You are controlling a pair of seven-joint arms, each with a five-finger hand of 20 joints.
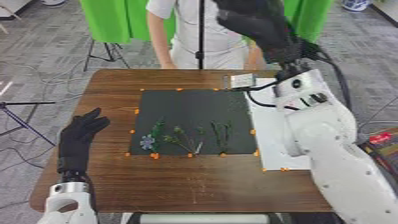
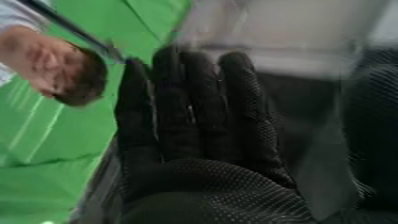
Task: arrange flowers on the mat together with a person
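At the near left, the robot's left hand (image 1: 83,129) is open beside the dark mat (image 1: 185,107), its thumb apart from its fingers. Flowers (image 1: 159,131) lie across the mat's near half: a pale blue bloom (image 1: 147,142) at left, budded sprigs (image 1: 182,137) at center and slim green stems (image 1: 221,136) at right, all roughly pointing away from the robot. A white sheet (image 1: 268,132) adjoins the mat's right side. High above the table's far right part, the right hand (image 2: 209,115) is raised, open and empty, its fingers straight. The arrangement appears to be between placements; adding or adjusting a stem would call for lowering that hand and pinching lightly, without dragging neighboring stems.
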